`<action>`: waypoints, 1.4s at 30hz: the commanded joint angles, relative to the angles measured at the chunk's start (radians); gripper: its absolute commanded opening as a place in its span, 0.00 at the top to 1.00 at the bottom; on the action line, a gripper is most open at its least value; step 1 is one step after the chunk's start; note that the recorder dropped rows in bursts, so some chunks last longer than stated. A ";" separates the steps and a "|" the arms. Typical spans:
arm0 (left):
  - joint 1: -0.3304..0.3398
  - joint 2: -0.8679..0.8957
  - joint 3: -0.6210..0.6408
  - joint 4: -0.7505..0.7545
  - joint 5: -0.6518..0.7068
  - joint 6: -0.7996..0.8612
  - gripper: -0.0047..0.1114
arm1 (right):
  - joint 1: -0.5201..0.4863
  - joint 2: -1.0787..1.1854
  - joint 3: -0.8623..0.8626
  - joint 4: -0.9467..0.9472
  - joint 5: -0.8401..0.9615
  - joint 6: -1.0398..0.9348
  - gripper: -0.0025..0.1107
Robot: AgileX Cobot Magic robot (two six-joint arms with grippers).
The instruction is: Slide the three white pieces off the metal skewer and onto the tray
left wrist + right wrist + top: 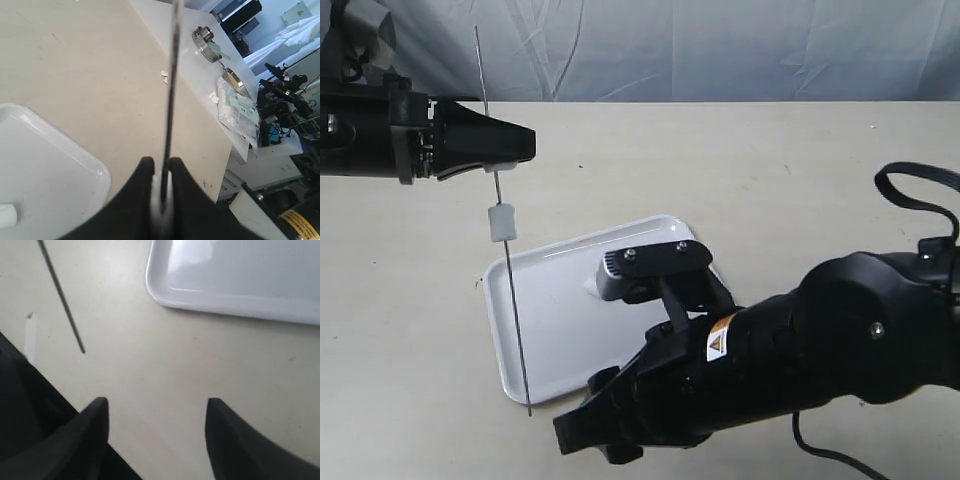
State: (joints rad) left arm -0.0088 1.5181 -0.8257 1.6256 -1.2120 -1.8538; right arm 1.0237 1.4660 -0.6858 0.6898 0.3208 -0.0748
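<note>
exterior: my left pincer [525,143] clamped on metal skewer [510,300]; threaded white piece [501,222] hangs above tray [520,370] | left wrist: loose piece [6,216] lies in tray; third unclear | right wrist: my right pincer [156,420] apart, empty; roughly one-third done, I judge

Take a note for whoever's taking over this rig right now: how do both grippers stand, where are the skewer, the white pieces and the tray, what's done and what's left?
Left gripper: fingers shut on the metal skewer, whose lower tip reaches past the tray's near edge.
Right gripper: open, empty, over the table by the tray.
Pieces: one white piece lies on the tray; a second white piece sits on the skewer below the left fingers; a white bit right at those fingers looks like the third.
Done: one piece off.
Left: slide the other two down onto the tray.
</note>
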 commanded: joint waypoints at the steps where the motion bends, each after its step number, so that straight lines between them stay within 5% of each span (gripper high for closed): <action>1: -0.036 -0.005 0.004 -0.032 -0.009 -0.005 0.96 | -0.006 -0.020 -0.035 0.015 -0.042 -0.021 0.51; 8: -0.114 -0.005 0.004 -0.048 0.014 -0.018 0.96 | -0.004 -0.020 -0.123 0.013 -0.029 -0.036 0.51; 22: -0.113 -0.005 0.004 -0.089 -0.009 -0.057 0.96 | -0.004 0.025 -0.139 0.017 -0.073 -0.043 0.52; 27: -0.157 0.004 0.004 -0.092 0.006 -0.076 0.96 | -0.004 0.027 -0.139 0.017 -0.090 -0.043 0.85; 28: -0.172 0.017 0.004 -0.092 0.015 -0.071 0.96 | -0.004 0.027 -0.139 0.017 -0.090 -0.043 0.98; 42: -0.174 0.043 0.004 -0.104 0.039 -0.047 0.96 | -0.004 0.027 -0.139 -0.004 -0.022 -0.046 0.98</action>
State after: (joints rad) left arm -0.1786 1.5582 -0.8242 1.5357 -1.1817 -1.9087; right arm 1.0221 1.4916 -0.8197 0.7044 0.2873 -0.1126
